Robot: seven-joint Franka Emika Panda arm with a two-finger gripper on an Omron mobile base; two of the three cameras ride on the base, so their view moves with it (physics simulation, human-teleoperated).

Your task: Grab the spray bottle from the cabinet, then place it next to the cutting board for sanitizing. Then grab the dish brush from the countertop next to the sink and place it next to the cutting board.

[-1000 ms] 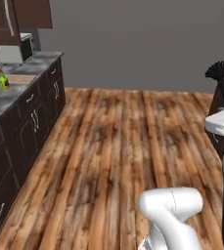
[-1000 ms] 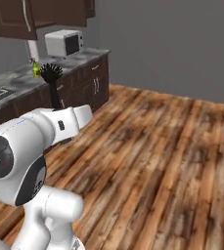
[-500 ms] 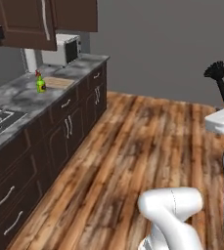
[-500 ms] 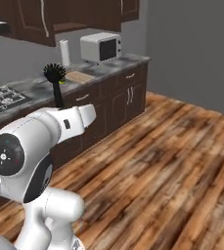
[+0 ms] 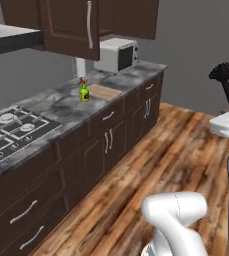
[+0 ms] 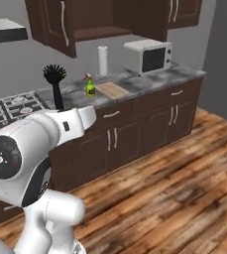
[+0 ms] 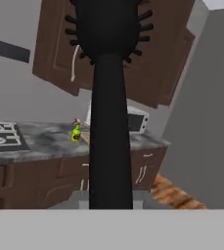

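Note:
My gripper (image 7: pixel 111 202) is shut on the black handle of the dish brush (image 7: pixel 108 97), which stands upright with its bristle tuft on top. The same dish brush (image 5: pixel 221 74) rises above the white hand at the right of the left base view, and the dish brush (image 6: pixel 54 75) shows over the arm in the right base view. The green spray bottle (image 5: pixel 84 92) (image 6: pixel 90 88) (image 7: pixel 76 133) stands on the dark marbled countertop (image 5: pixel 56 106) just left of the tan cutting board (image 5: pixel 104 91) (image 6: pixel 112 89). Above hangs the dark brown cabinet (image 5: pixel 71 25) (image 6: pixel 85 20), one door open. The sink is out of view.
A white microwave (image 5: pixel 117 55) (image 6: pixel 147 56) sits behind the board, with a paper towel roll (image 6: pixel 102 60) beside it. A gas stove (image 5: pixel 6 131) (image 6: pixel 11 106) lies left along the counter. Wooden floor (image 6: pixel 184 188) spreads in front of the lower cupboards.
The whole picture has shifted: the base has moved and the counter with bottle and board is now nearer and more central. The brush stays in my shut gripper.

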